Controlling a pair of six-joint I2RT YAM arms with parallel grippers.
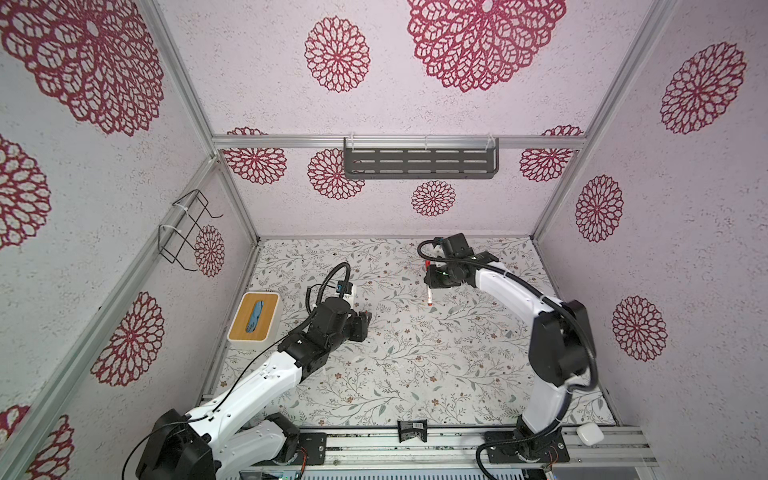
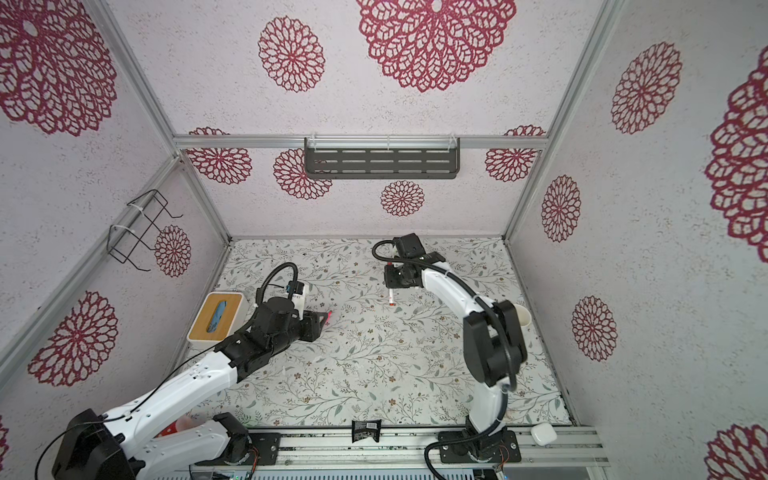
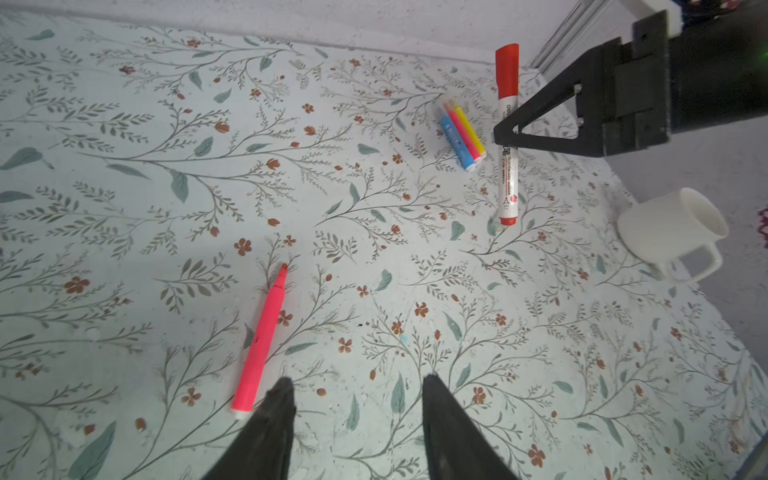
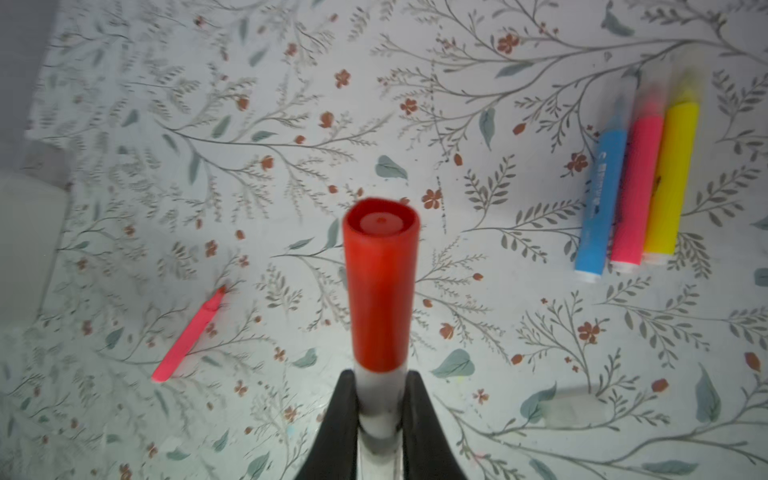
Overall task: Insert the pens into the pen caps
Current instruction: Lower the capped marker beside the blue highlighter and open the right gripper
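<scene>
The white-barrelled marker with a red cap (image 4: 380, 282) is clamped by the right gripper (image 4: 381, 374) above the far middle of the floral mat (image 3: 124, 166) — the slim pink uncapped pen (image 3: 262, 340) lies left of centre, just beside the left gripper (image 3: 357, 384), whose jaws stand apart holding nothing.

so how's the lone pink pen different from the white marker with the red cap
The white marker is clamped in the right gripper; the pink pen lies loose on the table, just beside the open left gripper. The white marker wears a red cap; the pink pen's tip is bare. The white marker has a thicker, printed barrel; the pink pen is slimmer. Both are marker pens.
</scene>
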